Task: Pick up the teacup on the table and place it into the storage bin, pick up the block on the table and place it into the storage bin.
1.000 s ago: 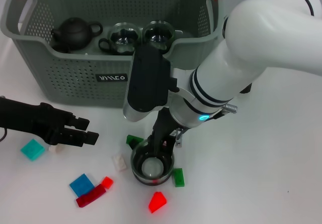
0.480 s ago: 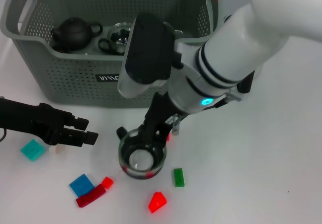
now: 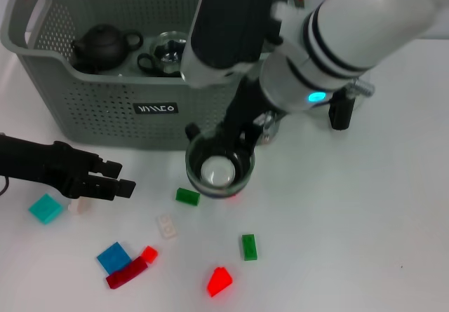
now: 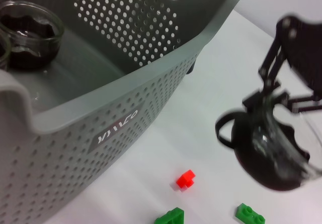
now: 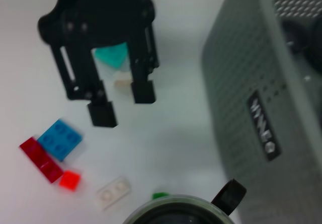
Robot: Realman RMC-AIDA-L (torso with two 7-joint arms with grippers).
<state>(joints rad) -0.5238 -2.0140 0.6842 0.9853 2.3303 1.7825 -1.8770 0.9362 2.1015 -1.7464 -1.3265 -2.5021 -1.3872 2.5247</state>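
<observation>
Left wrist alone: red block [image 4: 186, 179] (probably)

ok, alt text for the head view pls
The right hand holds a glass teacup in the air just in front of the grey storage bin. The open left hand hovers above the white table and its scattered coloured blocks.

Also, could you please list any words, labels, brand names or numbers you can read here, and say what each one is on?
One text only: a small black label with white stylised lettering on the front wall of the storage bin. It is too stylised to read with confidence in any view.
No other text is readable on the teacup, the blocks or either arm.
</observation>
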